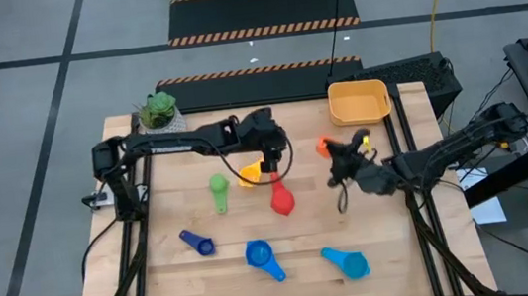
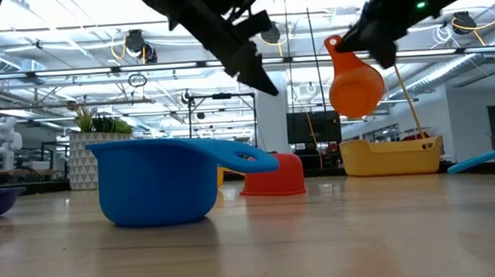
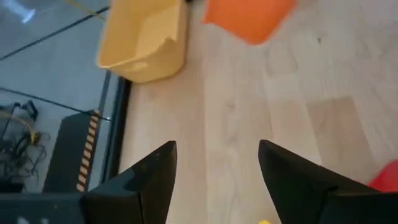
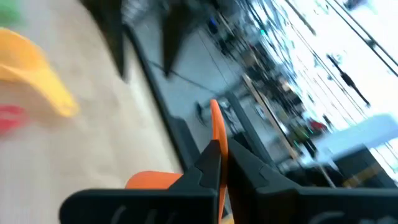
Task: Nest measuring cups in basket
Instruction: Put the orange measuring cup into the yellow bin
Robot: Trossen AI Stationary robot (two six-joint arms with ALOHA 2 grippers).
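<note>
The right claw (image 2: 337,42) is pinched shut on the handle of the orange cup (image 2: 355,84), which hangs in the air bowl-down, well above the tabletop (image 1: 305,248). The basket (image 1: 359,103) lies just beyond it at the far right corner, nearer this arm. The left claw (image 3: 214,180) gapes empty above the yellow cup (image 1: 248,176).

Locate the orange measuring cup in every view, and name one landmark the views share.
High view: orange measuring cup right of centre, at the right hand.
Low view: upper right, hanging off the table.
Left wrist view: top edge, partly cut off.
Right wrist view: bottom centre, handle clamped between the fingers.
Shared landmark: the yellow basket, visible in all but the right wrist view.
</note>
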